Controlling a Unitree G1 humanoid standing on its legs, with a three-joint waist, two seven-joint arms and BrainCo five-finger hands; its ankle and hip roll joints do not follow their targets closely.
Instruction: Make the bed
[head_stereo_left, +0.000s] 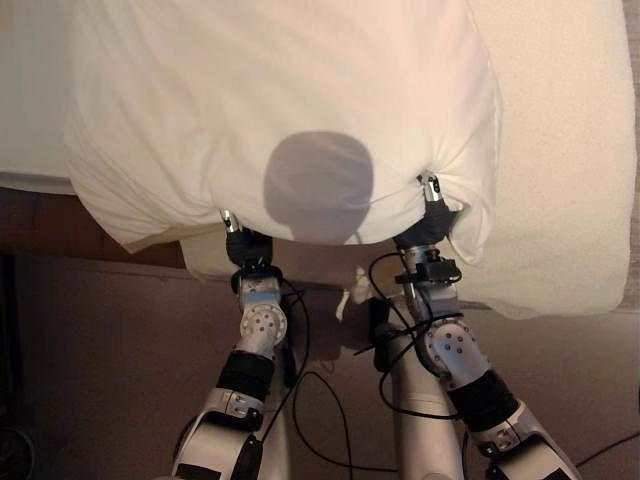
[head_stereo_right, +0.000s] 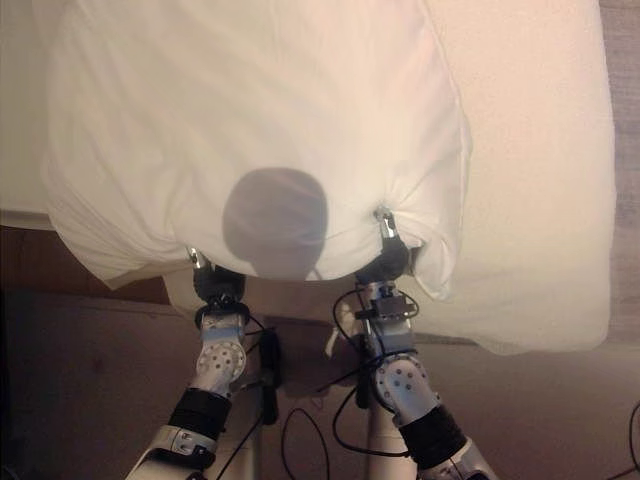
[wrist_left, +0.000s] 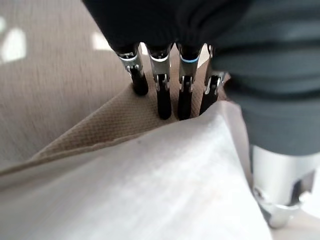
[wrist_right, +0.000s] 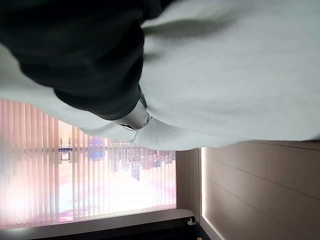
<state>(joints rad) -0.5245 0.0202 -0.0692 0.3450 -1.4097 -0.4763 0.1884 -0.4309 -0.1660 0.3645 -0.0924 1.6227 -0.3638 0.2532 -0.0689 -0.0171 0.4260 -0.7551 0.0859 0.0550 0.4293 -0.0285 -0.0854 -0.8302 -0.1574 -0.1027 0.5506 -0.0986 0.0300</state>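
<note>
A big white pillow lies across the near edge of the bed, and its near side hangs over that edge. My left hand is open at the pillow's near edge at the left, with a fingertip showing on top of the cloth. My right hand pinches the near right corner, where the cloth bunches into creases. In the left wrist view the fingers reach down behind the white pillow onto beige fabric. White pillow cloth lies against my right hand in the right wrist view.
A cream blanket covers the bed to the right of the pillow and its edge hangs down. White sheet shows at the left. Brown floor lies under my arms. A window with vertical blinds and a wood-panelled wall stand beyond.
</note>
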